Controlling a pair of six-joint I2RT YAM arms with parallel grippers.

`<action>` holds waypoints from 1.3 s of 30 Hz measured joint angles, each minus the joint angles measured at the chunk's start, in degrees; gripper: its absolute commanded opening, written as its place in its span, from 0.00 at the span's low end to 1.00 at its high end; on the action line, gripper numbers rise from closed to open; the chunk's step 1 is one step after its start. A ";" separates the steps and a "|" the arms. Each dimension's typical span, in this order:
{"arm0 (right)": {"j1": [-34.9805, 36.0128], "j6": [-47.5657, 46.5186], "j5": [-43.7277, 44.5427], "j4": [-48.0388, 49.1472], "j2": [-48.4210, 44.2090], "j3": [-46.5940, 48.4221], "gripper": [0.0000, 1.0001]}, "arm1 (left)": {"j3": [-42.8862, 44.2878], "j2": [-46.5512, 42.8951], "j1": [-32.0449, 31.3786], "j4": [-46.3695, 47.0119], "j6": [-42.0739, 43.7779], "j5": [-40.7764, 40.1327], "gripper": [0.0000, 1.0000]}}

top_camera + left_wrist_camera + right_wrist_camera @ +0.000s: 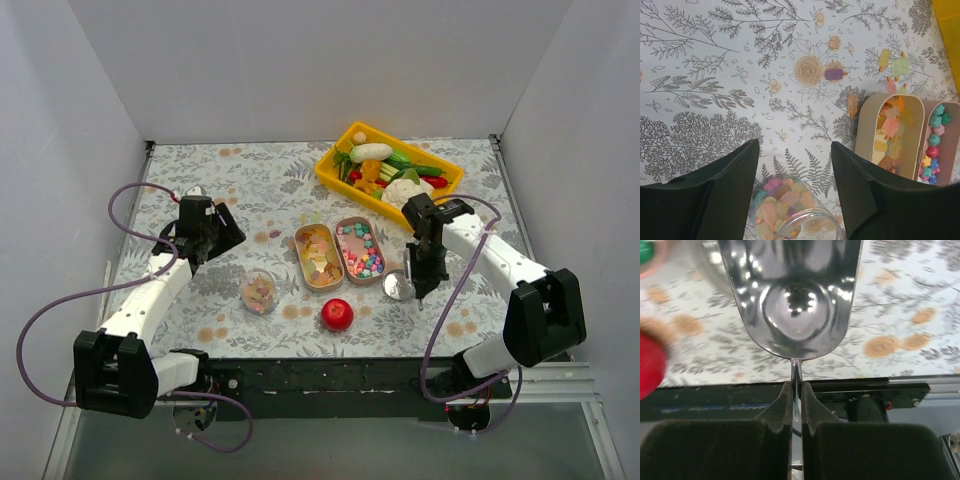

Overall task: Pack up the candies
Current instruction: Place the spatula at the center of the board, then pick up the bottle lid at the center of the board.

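The candies are small amber, orange and pale yellow gummies filling the left oval tin (319, 256) (895, 127). More pastel pieces fill a clear glass jar (259, 292) (790, 210). Loose candies (834, 74) lie on the cloth above the tin. My left gripper (215, 238) (795, 145) is open and empty, hovering just left of and above the jar. My right gripper (418, 275) (796, 390) is shut on the thin handle of a shiny metal scoop (400, 285) (795, 295), whose bowl looks empty.
A second oval tin (360, 249) (937, 145) holds colourful star-shaped pieces. A glossy red apple (337, 314) (650, 362) lies near the front edge. A yellow tray (440, 170) of toy vegetables stands at the back right. White walls enclose the table.
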 measured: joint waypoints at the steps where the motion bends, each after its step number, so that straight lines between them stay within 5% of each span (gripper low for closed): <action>1: -0.98 0.26 1.77 0.07 -0.63 -1.97 0.01 | 0.33 -0.02 0.00 -0.20 0.02 -0.11 0.60; 12: -9.38 1.16 12.31 7.08 -0.59 -10.88 0.04 | 1.53 0.39 0.00 0.59 -0.81 -0.07 0.73; 15: -9.38 1.25 12.55 9.16 2.45 -10.91 0.20 | 1.55 0.48 0.00 0.74 -0.61 -0.07 0.74; 16: -9.38 1.27 12.68 9.53 3.02 -10.82 0.38 | 1.55 0.50 0.00 0.74 -0.55 -0.07 0.74; 17: -9.38 1.38 12.74 9.60 3.34 -10.64 0.45 | 1.57 0.50 0.00 0.74 -0.50 -0.07 0.74; 21: -9.51 0.98 13.16 9.29 4.15 -8.46 0.64 | 1.97 0.96 0.00 0.74 -0.17 -0.07 0.74; 32: -3.80 -3.17 11.50 12.66 -0.22 -3.48 0.57 | 2.56 1.31 0.00 0.72 0.55 -0.07 0.75; 34: 1.68 -4.63 11.19 14.95 -0.76 -2.93 0.44 | 2.62 1.33 0.00 0.72 0.55 -0.02 0.75; 39: 8.00 -5.66 9.49 20.72 2.82 -3.34 0.30 | 3.02 1.33 0.00 0.63 0.52 0.22 0.75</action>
